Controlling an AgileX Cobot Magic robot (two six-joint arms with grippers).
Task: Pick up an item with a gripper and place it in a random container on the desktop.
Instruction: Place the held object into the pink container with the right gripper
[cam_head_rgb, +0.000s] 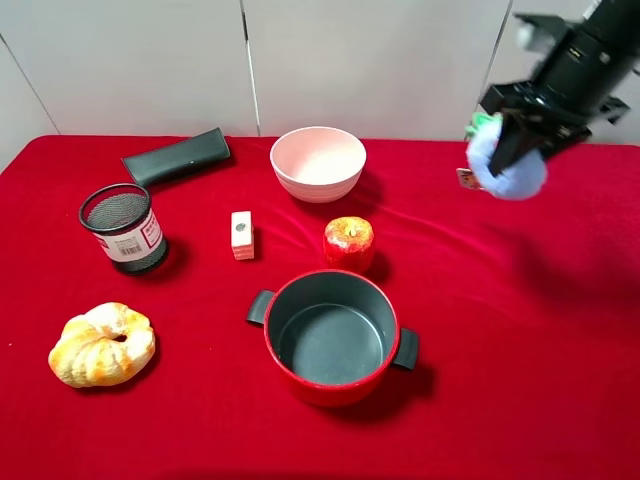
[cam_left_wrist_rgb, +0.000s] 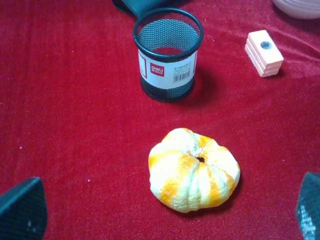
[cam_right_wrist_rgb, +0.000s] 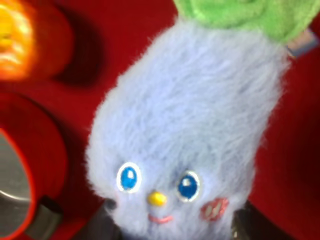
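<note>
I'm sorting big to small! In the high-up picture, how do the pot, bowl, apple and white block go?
1. pot
2. bowl
3. apple
4. white block
The pot sits nearer the camera, which may add a little, but no two look alike in size.

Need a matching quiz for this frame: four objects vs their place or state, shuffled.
1 plush toy
2 apple
3 mesh cup
4 yellow-orange pumpkin

A between bowl and pot
B clamped in right gripper, off the cloth
C upright, empty
D lying front left on the cloth

Pairs: 1-B, 2-A, 3-C, 4-D
</note>
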